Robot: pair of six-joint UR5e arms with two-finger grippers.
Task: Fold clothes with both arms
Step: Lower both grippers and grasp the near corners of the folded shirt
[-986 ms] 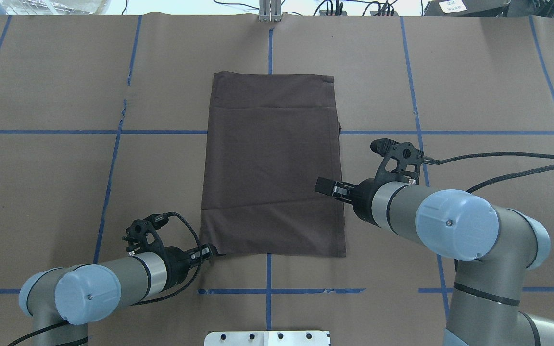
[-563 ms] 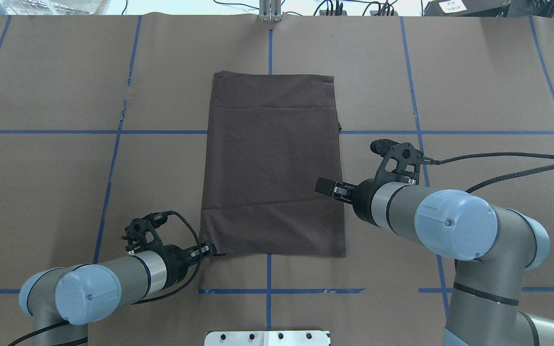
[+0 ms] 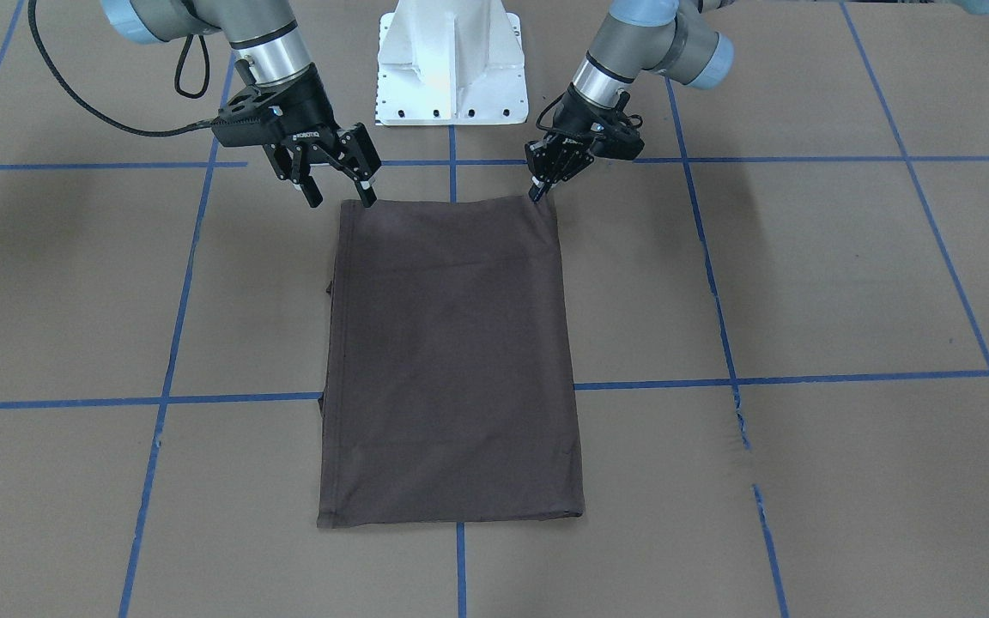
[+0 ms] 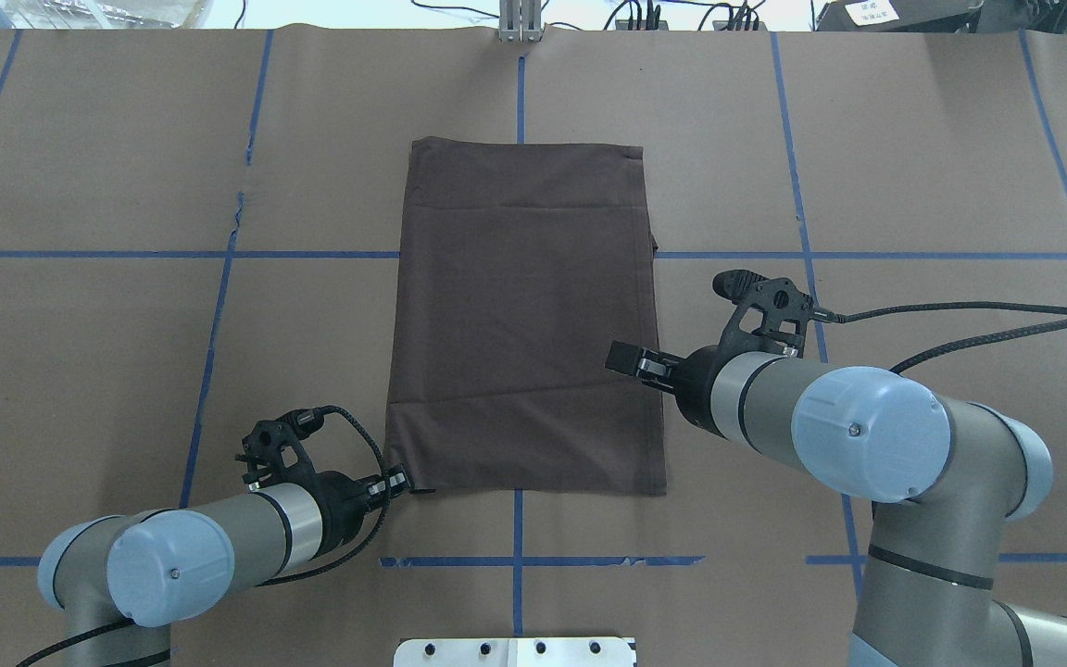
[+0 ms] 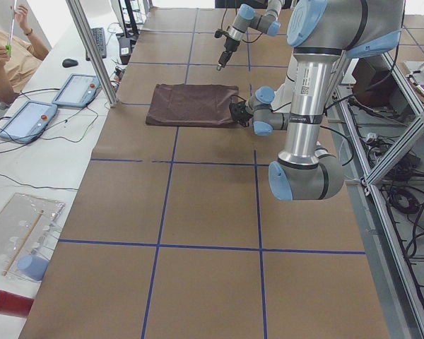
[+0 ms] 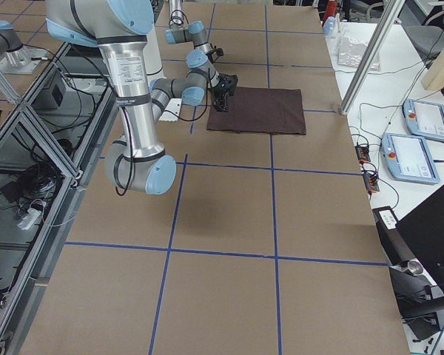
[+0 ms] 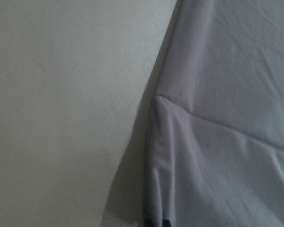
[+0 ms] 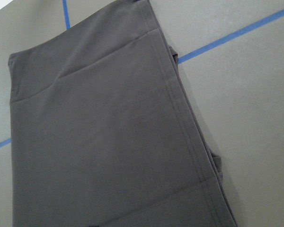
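The dark brown T-shirt point(image 4: 524, 315) lies flat on the table, folded into a long rectangle, collar and lettering hidden. My left gripper point(image 4: 404, 484) is low at the shirt's near left corner and shut on that corner; in the front view it point(image 3: 537, 192) pinches the hem. The left wrist view shows the cloth point(image 7: 217, 142) creased up toward the dark fingertips. My right gripper point(image 4: 621, 359) hangs open above the shirt's near right part, apart from the cloth. From the front its fingers point(image 3: 367, 196) are spread over the corner. The right wrist view shows the shirt and the taped table around it.
Brown paper with blue tape lines point(image 4: 515, 560) covers the table. The white pedestal base point(image 3: 452, 69) stands behind the shirt's near edge. Beyond the far edge is a side bench with tablets point(image 5: 28, 116), and a person point(image 5: 7, 56) sits there.
My left gripper has closed at the shirt's corner. The right arm has barely shifted, and the shirt lies as before.
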